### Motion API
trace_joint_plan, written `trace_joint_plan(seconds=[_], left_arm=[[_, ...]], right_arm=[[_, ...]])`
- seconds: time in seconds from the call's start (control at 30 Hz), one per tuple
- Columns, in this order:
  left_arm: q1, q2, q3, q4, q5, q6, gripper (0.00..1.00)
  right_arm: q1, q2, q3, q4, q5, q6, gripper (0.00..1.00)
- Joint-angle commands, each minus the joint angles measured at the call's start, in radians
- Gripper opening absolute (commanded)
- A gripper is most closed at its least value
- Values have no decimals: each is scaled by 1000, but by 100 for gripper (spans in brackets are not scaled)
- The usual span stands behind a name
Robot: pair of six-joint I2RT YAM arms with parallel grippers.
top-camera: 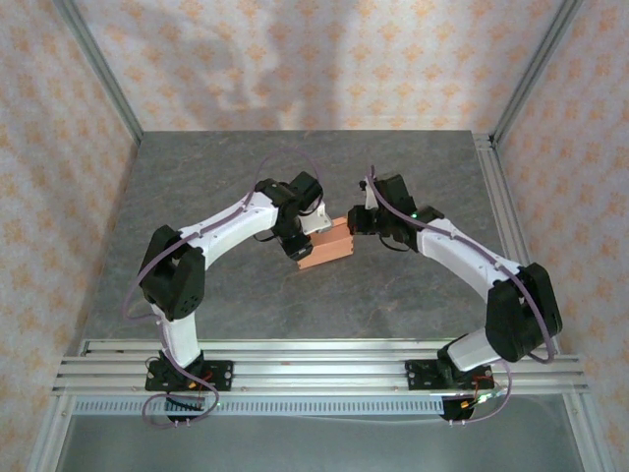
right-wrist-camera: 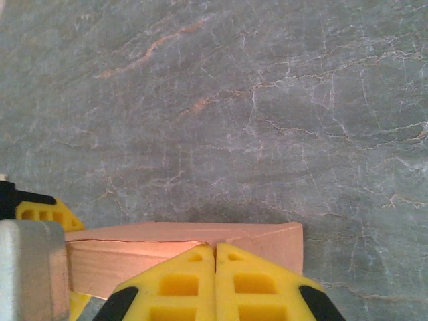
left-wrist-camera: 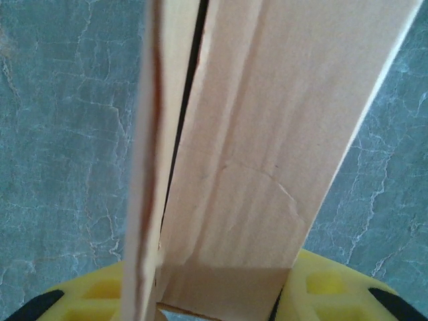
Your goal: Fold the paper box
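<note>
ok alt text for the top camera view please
Two black-and-white robot arms lean in over a grey stone-look table and meet at a small salmon-orange paper box in the middle, the left arm at its left end, the right arm at its right. Patterned walls stand around it.

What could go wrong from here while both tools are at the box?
1. A dark gap runs between two panels of the paper box, which the left tool grips; that panel may spring open on release.
2. The right tool is shut, with its tips at the box's edge; a push could dent the thin card or slide it across the table.
</note>
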Motion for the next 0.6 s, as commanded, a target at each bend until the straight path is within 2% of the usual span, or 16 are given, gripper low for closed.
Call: trace_joint_plan(seconds=[0.0,0.13,0.33,0.4,0.57], left_arm=[[-1,23,21,-5,-41,-20,39],[-1,24,24,-8,-48,-20,39],[-7,27,16,-4,-89,-17,39],[-8,30,11,-8,-99,-12,39],[-8,35,6,-14,-90,-2,39]], right_arm=[[13,-44,-17,26,59,30,1],[13,-27,24,-72,140,4,0],[10,23,74,-89,70,166,0],[10,27,88,-103,52,118,0],[8,11,98,-177,91,-147,14]])
